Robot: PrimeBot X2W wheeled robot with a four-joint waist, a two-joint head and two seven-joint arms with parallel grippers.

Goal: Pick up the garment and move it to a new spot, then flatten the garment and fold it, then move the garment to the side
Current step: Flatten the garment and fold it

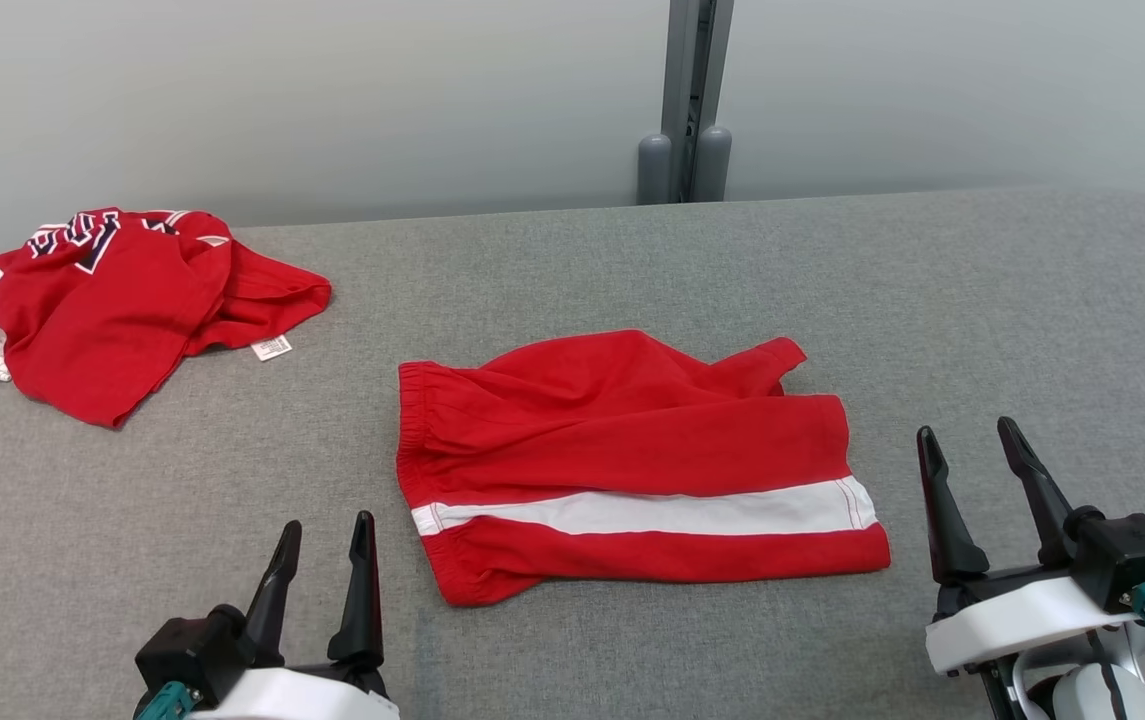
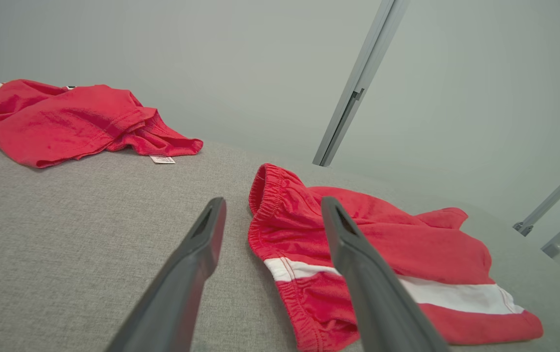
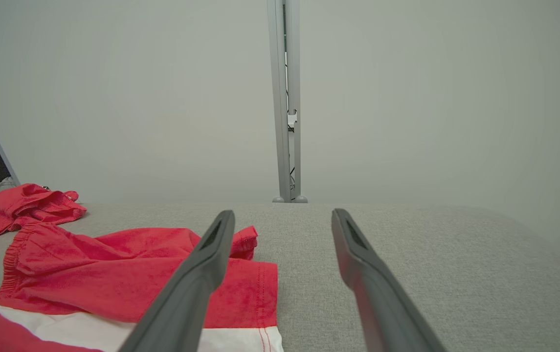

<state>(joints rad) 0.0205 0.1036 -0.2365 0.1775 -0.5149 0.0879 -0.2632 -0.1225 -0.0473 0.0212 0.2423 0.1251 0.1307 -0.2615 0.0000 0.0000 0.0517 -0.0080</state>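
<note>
The garment (image 1: 622,440) is a pair of red shorts with a white side stripe. It lies roughly flat with some wrinkles in the middle of the grey padded table (image 1: 982,300), elastic waistband to the left. My left gripper (image 1: 328,520) stands open near the front edge, just left of the waistband and apart from it. My right gripper (image 1: 965,427) is open beside the leg hems on the right, holding nothing. The left wrist view looks past the left gripper (image 2: 274,200) onto the shorts (image 2: 407,244). In the right wrist view, the right gripper (image 3: 283,212) hovers by the shorts (image 3: 113,269).
A crumpled red jersey (image 1: 102,310) with white trim and dark lettering lies at the table's far left, also seen as the jersey (image 2: 64,122). A grey post (image 1: 687,100) stands behind the table against a pale wall. Bare table surface stretches to the right.
</note>
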